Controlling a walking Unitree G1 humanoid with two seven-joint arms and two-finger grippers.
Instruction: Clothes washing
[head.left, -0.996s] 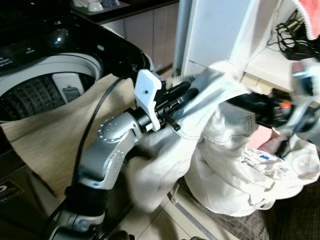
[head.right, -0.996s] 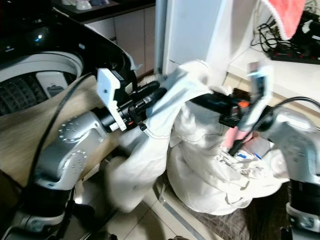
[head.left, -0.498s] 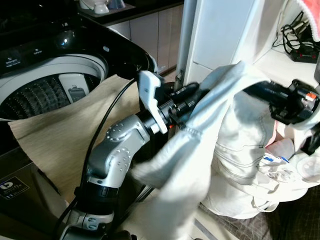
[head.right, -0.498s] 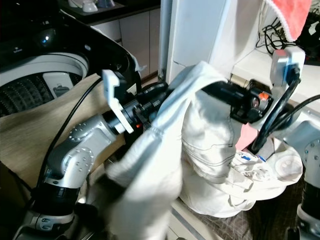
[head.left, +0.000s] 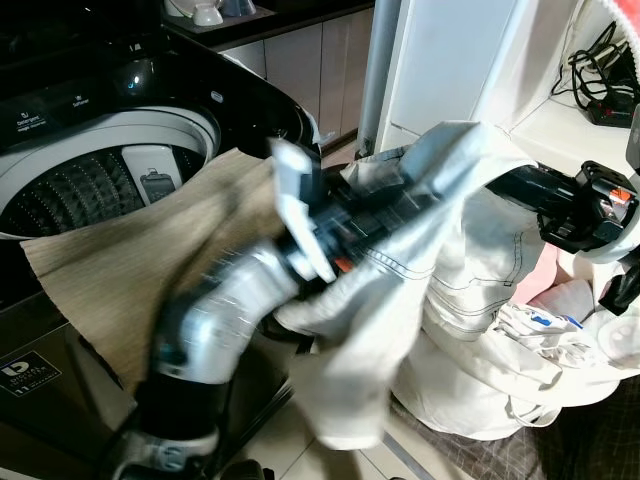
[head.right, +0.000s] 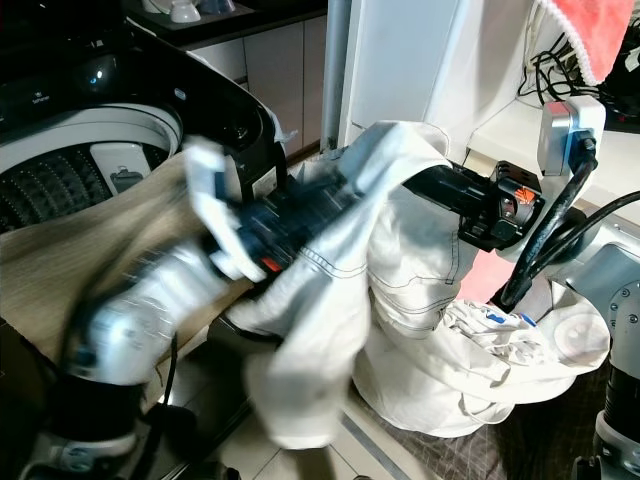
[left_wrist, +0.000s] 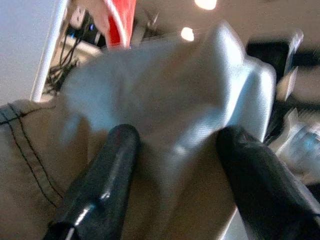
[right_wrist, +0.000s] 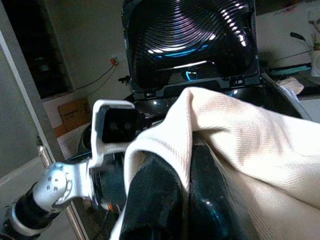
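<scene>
In the left eye view, the left tool was blurred with motion, buried in a pale cream garment that hung between both arms beside the open top-loading washing machine. A beige cloth lay draped over the machine's front rim, partly across the drum opening. The right tool reached in from the right, its black fingers under the garment's upper fold.

In the right eye view, the garment's bulk hung free from the grippers, well clear of the drum (its stitched seams showed plainly). A pink cloth hung at the top right, above a shelf with cables.

In the left wrist view, the two black fingers stood spread apart, with the pale fabric bunched between and over them.

In the right wrist view, the fingers sat pressed close together, pinching a fold of the cream fabric, with the washer's raised dark lid behind.
</scene>
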